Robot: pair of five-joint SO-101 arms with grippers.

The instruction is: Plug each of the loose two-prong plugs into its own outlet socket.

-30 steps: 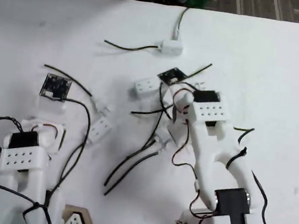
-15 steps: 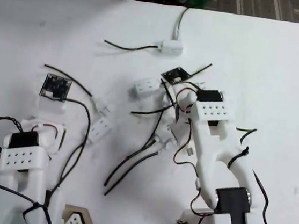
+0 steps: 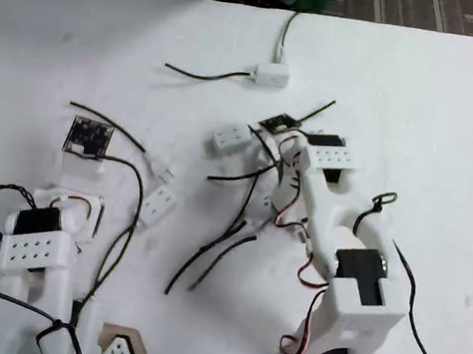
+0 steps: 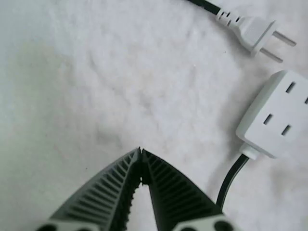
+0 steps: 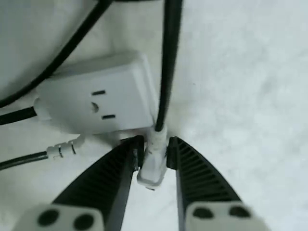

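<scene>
My right gripper (image 5: pixel 153 144) is shut on a white two-prong plug (image 5: pixel 153 163), whose black cord (image 5: pixel 167 62) runs across the edge of a white outlet socket (image 5: pixel 96 103) lying just beyond the fingertips. In the high view this arm's wrist (image 3: pixel 328 158) hangs over the tangle of cords at the table's middle, beside a white outlet (image 3: pixel 232 136). My left gripper (image 4: pixel 141 155) is shut on nothing, low over bare cloth. A loose white plug (image 4: pixel 255 36) and a white outlet (image 4: pixel 279 115) lie apart from it; the high view has them as plug (image 3: pixel 164 173) and outlet (image 3: pixel 158 204).
A third white outlet (image 3: pixel 269 76) lies farther back with its cord running off the table. Two small black boards (image 3: pixel 89 136) (image 3: pixel 279 122) sit on the arms, over the grippers. Loose black cords (image 3: pixel 210 255) cross the centre. Open room lies at the right and far left.
The right arm has pushed farther back over the tangle and its elbow has come up; the cords and the outlet near it shifted slightly. The left arm has kept still.
</scene>
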